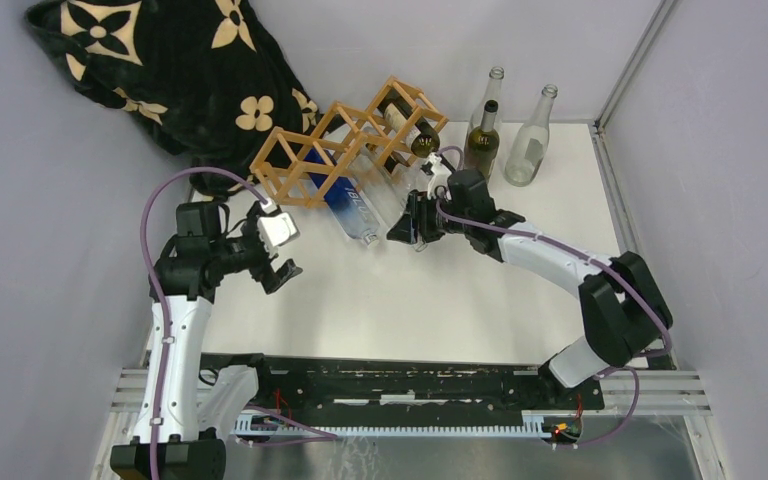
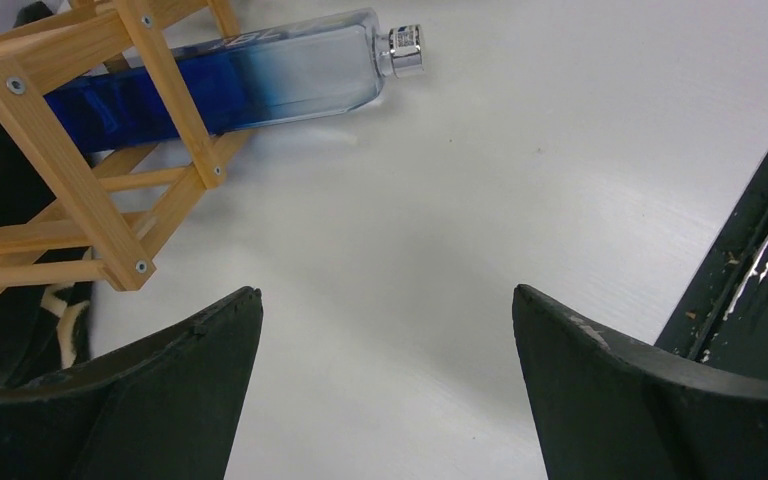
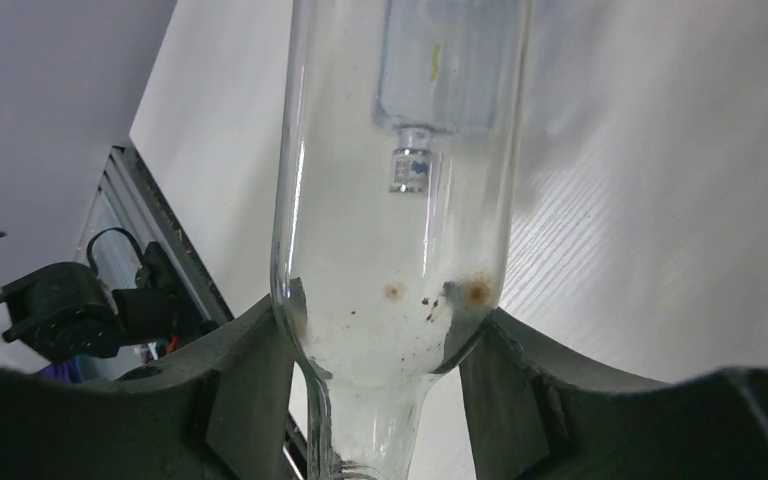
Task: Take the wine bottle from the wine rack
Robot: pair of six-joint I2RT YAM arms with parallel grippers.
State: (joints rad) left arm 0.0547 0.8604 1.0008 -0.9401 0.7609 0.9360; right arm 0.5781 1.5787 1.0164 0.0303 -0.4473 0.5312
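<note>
- The bench [image 1: 480, 300] has bare white surface in front of the arms. That looks like the sensible place to bring the bottle down.
- The wine rack [image 1: 340, 150] stands at the back. It is a light stick frame and may shift if the bottle scrapes it, so draw out along the cell's own line.
- The clear wine bottle [image 3: 390, 230] lies neck toward the right arm and base toward the rack. Whether the base is free of its cell I cannot tell.
- The blue bottle [image 2: 260, 85] lies in a lower cell just beside it, and a dark bottle [image 1: 422, 140] pokes out on the other side. Pull straight between them.
- The right gripper [image 3: 380, 315] has its jaws clamped on the clear bottle's tapering shoulder. Smooth glass could slide there, so keep it level and move slowly.
- The left gripper [image 2: 385, 295] has its jaws spread wide and empty above the bench, near the rack's end. It is well placed to steady the rack.
</note>
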